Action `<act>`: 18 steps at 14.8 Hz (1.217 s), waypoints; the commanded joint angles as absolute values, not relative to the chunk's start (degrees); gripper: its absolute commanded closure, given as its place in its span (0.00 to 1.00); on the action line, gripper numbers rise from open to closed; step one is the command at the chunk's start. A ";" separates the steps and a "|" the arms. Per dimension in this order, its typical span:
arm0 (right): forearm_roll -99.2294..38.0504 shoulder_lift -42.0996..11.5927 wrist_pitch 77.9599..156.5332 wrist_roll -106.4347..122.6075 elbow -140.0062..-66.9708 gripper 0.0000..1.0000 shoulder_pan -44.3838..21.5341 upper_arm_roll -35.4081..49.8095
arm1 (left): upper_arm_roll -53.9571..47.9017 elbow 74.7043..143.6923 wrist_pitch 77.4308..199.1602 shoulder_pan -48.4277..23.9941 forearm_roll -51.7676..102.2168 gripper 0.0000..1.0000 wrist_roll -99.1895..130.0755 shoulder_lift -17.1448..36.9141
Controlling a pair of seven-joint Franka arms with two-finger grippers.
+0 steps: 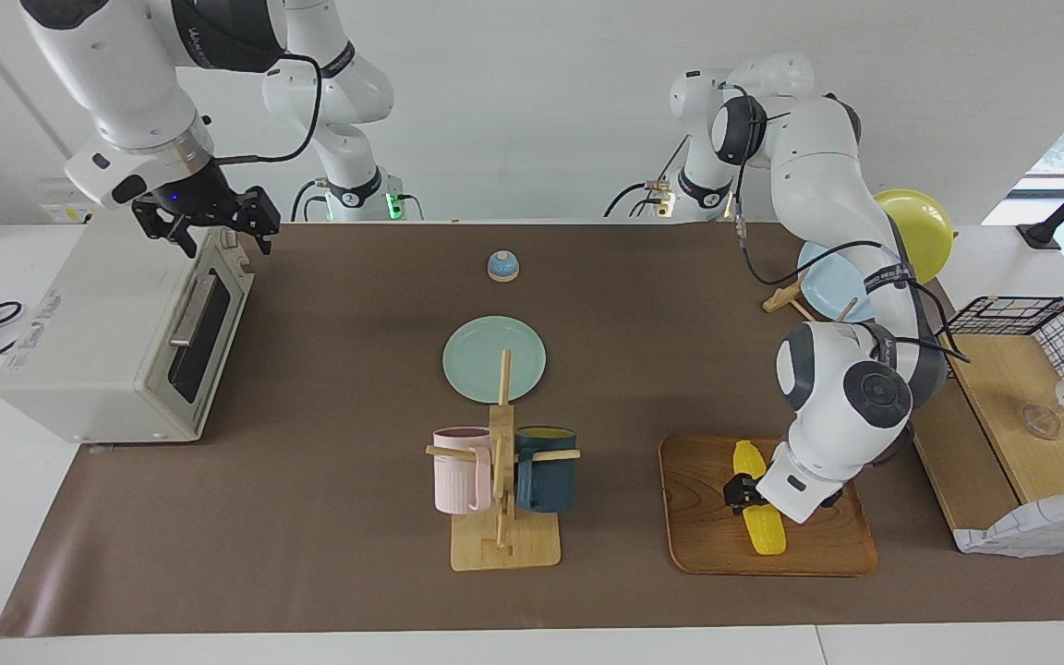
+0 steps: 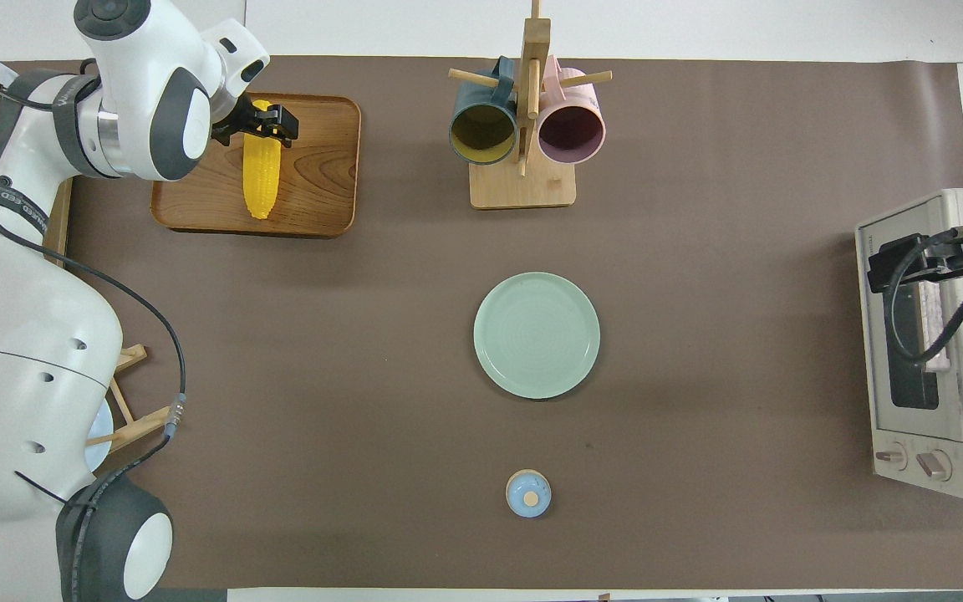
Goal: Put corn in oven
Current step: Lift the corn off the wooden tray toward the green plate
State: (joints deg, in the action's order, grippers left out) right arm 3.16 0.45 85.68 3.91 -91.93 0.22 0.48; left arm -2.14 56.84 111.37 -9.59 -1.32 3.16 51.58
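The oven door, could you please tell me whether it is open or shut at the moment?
Shut. The oven shows its dark glass door flush against the front, handle up; the right claw hovers over its top.

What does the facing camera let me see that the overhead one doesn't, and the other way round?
Only the facing view shows the yellow plate, the wire basket and the oven's door handle from the front. Only the overhead view shows the oven's two knobs and looks into the mugs. Both show the corn on the wooden tray under the left gripper, and the right gripper over the oven.
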 commanded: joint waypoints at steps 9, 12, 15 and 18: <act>1.58 0.79 84.90 3.16 -91.76 0.00 0.88 0.79 | -1.93 60.56 113.91 -9.67 -2.29 0.76 1.32 50.63; 1.49 0.79 84.90 3.16 -91.76 0.00 0.88 0.79 | -1.93 60.56 113.03 -9.67 -0.80 1.00 1.58 49.14; 1.49 0.79 84.90 3.16 -91.76 0.00 0.88 0.79 | -1.85 60.73 108.13 -8.88 2.45 1.00 2.19 45.37; 1.49 0.79 84.90 3.16 -91.76 0.00 0.88 0.79 | -1.85 67.98 104.33 -9.66 3.25 1.00 11.92 35.29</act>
State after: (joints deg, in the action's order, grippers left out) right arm 3.16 0.45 85.68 3.91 -91.93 0.22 0.48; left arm -2.11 59.05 106.51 -9.16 2.37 6.35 45.01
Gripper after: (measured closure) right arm 0.000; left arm 0.427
